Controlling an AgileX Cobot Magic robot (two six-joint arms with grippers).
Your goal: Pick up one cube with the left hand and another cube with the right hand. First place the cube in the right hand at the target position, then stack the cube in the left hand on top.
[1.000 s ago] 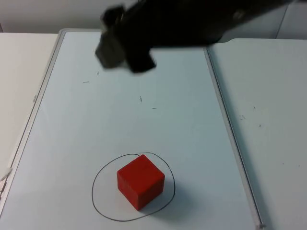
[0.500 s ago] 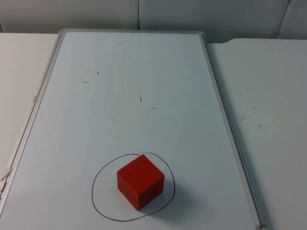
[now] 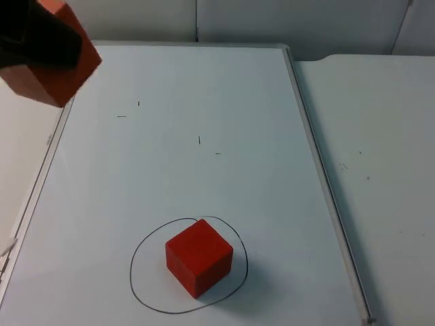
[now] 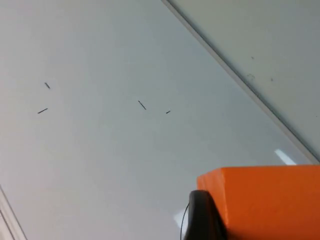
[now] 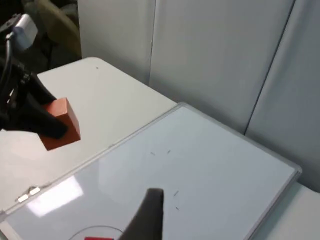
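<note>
- Left hand (image 3: pixel 30 47): at the far left of the top view, raised above the left edge of the whiteboard. Black fingers pinch a cube from both sides. One fingertip (image 4: pixel 200 217) shows in the left wrist view, pressed against the cube's side. The right wrist view shows this hand (image 5: pixel 37 120) with the cube in mid-air, over the worktop beside the board.
- Held cube (image 3: pixel 51 64): orange-red, tilted, clear of every surface. It lies over the board's left frame near the far corner. Also seen at (image 4: pixel 270 200) and (image 5: pixel 62 130).
- Whiteboard (image 3: pixel 204 136): white sheet with a light metal frame, lying flat on the worktop and running away from the camera. A few short dark pen marks (image 3: pixel 199 140) sit on its far half.
- Drawn ring (image 3: pixel 139 285): a thin black hand-drawn loop on the near half of the board, marking the target place.
- Placed cube (image 3: pixel 199 257): red, resting flat on the board inside the ring, turned so one corner faces the camera. It is untouched and well apart from the held cube. A sliver of it shows in the right wrist view (image 5: pixel 97 238).
- Worktop (image 3: pixel 380 149): white, bare on the right of the board, with faint specks.
- Right hand: one black fingertip (image 5: pixel 147 215) shows in the right wrist view, high above the board; whether it is spread or pressed together, cannot tell.
- Partition wall (image 5: pixel 220 65): grey panels behind the worktop.
</note>
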